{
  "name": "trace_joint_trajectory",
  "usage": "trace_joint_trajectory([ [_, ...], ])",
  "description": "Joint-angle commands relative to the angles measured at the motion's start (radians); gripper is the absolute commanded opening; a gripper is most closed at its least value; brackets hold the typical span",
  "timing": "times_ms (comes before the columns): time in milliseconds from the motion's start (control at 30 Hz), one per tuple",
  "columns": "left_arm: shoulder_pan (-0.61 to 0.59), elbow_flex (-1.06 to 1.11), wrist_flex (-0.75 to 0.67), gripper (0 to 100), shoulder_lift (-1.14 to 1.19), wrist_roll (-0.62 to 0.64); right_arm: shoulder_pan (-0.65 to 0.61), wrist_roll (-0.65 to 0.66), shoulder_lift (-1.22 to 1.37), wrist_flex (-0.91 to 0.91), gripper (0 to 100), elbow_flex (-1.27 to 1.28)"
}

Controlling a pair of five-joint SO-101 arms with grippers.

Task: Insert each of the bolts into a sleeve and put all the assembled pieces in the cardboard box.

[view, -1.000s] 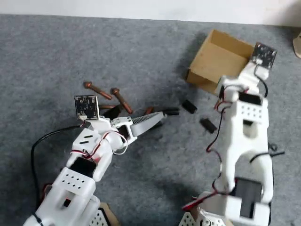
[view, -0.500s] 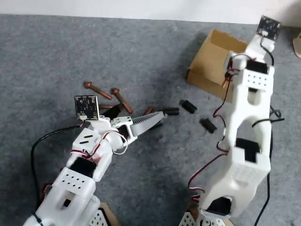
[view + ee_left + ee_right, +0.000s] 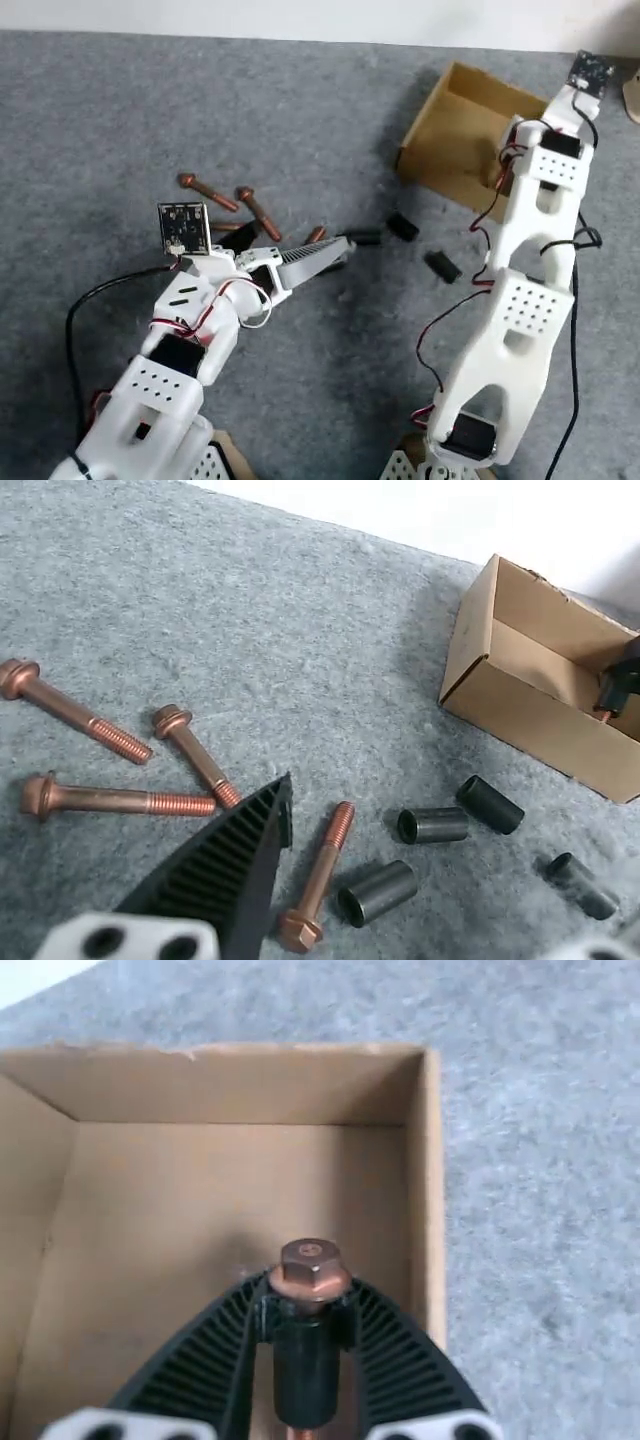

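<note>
Four loose copper bolts, flanged hex heads, flat on grey carpet (image 3: 120,100). Three in loose cluster: first bolt (image 3: 75,712), second bolt (image 3: 197,756), third bolt (image 3: 115,800). Fourth bolt (image 3: 318,875) just beside nearest sleeve (image 3: 377,892).

Three more black sleeves on their sides toward box: second sleeve (image 3: 433,825), third sleeve (image 3: 490,804), fourth sleeve (image 3: 580,885).

Cardboard box (image 3: 540,680) brown, open-topped.

Assembled piece (image 3: 308,1350), bolt head up in black sleeve, upright over box floor, pinched in right gripper (image 3: 306,1300).
</note>
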Motion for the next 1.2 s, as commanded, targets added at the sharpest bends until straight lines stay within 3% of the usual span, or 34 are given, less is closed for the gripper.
trace_joint_trajectory([
  [0, 0.022, -0.007, -0.020, 52, -0.019, -0.005, 0.008, 0.005, 0.010, 0.002, 0.5, -0.107],
  [233, 0.022, -0.010, -0.020, 52, -0.019, -0.006, -0.002, 0.003, 0.050, 0.041, 2.7, -0.108],
  [500, 0.045, 0.001, -0.020, 52, -0.019, -0.005, -0.001, 0.008, 0.042, 0.137, 27.2, -0.110],
  [900, 0.031, 0.010, -0.020, 52, -0.019, -0.006, -0.035, 0.011, 0.042, 0.116, 27.7, -0.216],
  [1000, 0.031, 0.008, -0.020, 52, -0.019, -0.006, -0.087, 0.011, 0.041, 0.245, 27.7, -0.331],
  [1167, 0.033, 0.002, -0.020, 52, -0.028, -0.006, -0.148, 0.003, 0.042, 0.616, 27.7, -0.587],
])
